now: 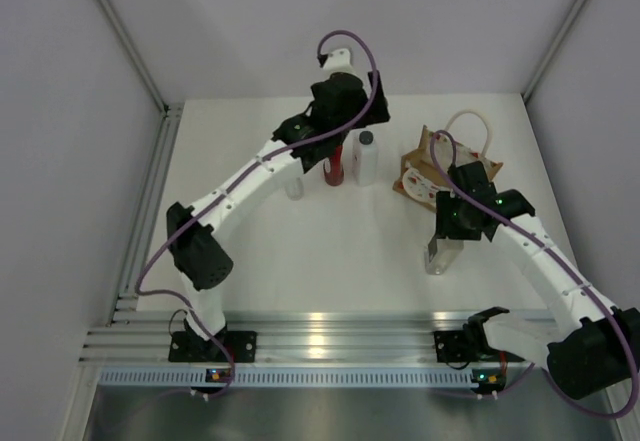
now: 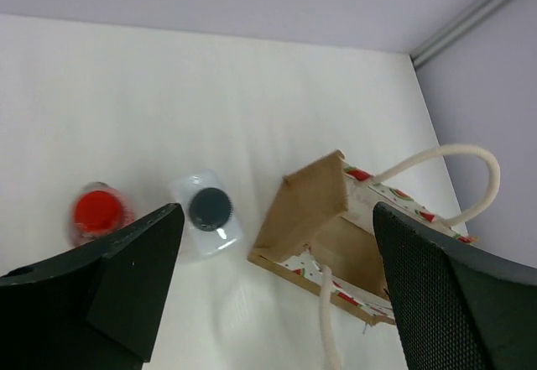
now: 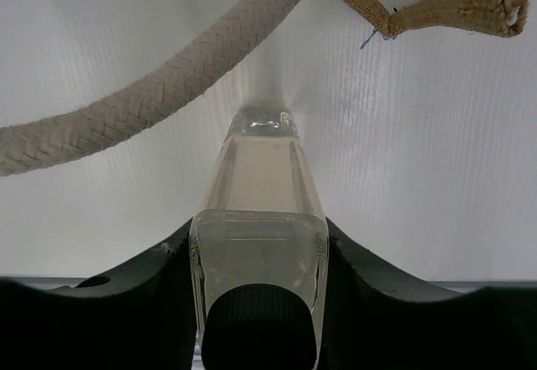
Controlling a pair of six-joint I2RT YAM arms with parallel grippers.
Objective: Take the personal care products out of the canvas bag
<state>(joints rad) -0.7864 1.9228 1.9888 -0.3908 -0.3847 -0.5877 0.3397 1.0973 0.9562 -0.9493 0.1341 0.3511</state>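
My right gripper (image 1: 447,229) (image 3: 258,240) is shut on the clear bottle with a dark cap (image 1: 439,255) (image 3: 260,219), holding it upright with its base at the table, in front of the canvas bag (image 1: 428,169). The bag's corner (image 3: 436,5) and its cream handle (image 3: 151,93) lie just beyond the bottle. My left gripper (image 1: 338,111) (image 2: 277,294) is open and empty, high above the red bottle (image 1: 334,171) (image 2: 99,211) and the white bottle with a dark cap (image 1: 367,158) (image 2: 210,211). The bag (image 2: 323,219) lies open to their right. A slim pale container (image 1: 293,186) stands partly hidden under the left arm.
White walls with metal corner posts (image 1: 125,36) close in the table on three sides. An aluminium rail (image 1: 320,346) with both arm bases runs along the near edge. The bag's looped handle (image 1: 470,126) reaches toward the back right.
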